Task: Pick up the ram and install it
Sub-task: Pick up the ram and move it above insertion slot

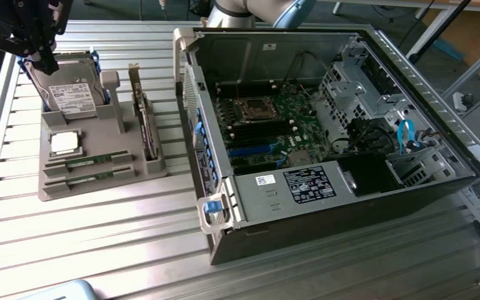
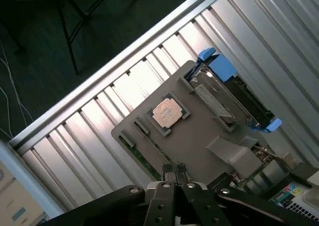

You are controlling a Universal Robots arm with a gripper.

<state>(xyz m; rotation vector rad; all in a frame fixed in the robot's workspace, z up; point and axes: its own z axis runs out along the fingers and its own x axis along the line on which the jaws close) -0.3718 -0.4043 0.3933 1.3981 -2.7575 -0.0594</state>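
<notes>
Gripper (image 1: 43, 61) hangs high at the far end of the tray (image 1: 98, 189), on the exterior view's left, roughly over the HDD (image 1: 73, 92). In the wrist view its fingertips (image 2: 168, 172) look pressed together or v. nearly so, w/ nothing between them. It's empty, in other words.

The ram (image 1: 87, 164) is two green sticks in slots at the tray's near end, side by side, neither one touched. So from the gripper the ram lies toward the near side, past the HDD and then the CPU (image 1: 65, 142), which sits between them. Well apart and a good way below, by my reckoning.

Long axis of each stick runs across the tray, exterior view's left to right w/ a slight tilt, i.e. crosswise to the line from gripper to ram. In the wrist view the ram (image 2: 143, 159) runs as a thin green strip along the tray's edge, slanted in the picture, w/ the CPU (image 2: 167, 112) and HDD (image 2: 224, 101) beyond it.

An expansion card (image 1: 144, 122) stands on edge along the tray's right side. The open PC case (image 1: 365, 206) is just right of the tray, its board bare inside.
</notes>
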